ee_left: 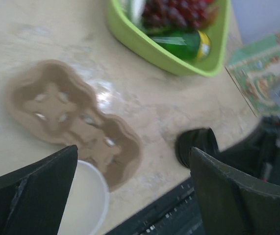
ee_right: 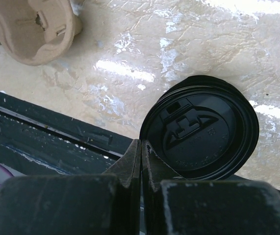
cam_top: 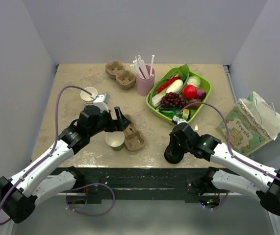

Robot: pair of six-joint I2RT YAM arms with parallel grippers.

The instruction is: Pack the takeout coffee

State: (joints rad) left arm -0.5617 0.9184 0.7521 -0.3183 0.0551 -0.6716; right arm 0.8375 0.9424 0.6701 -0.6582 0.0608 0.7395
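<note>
Beige and marbled, the surface (cam_top: 66,73) lies under both of your arms. Beyond its right edge you have a printed paper bag (cam_top: 245,128). At the back right sits a green tray (cam_top: 207,98) of fruit and vegetables, and just left of it a pink tumbler (cam_top: 144,84) holding white straws.

Two cardboard cup carriers are out. One (cam_top: 120,74) is at the back, left of the tumbler, and the other (cam_top: 134,138) is near the front middle.

Your greenish paper cup (cam_top: 115,140) stands upright and open-topped on the surface, right against the front carrier's left side and not in either of its wells. A stack of white paper cups (cam_top: 88,94) stands well behind it on the left. A low stack of black lids (ee_right: 201,129) sits at the front edge, right of the carrier and apart from the greenish cup.

Your left claw (ee_left: 132,164) is spread wide and holds nothing, above the front carrier and the cup. Your right claw (ee_right: 140,147) is pinched fully closed, its tips at the lid stack's near rim. You cannot tell whether they touch it.
</note>
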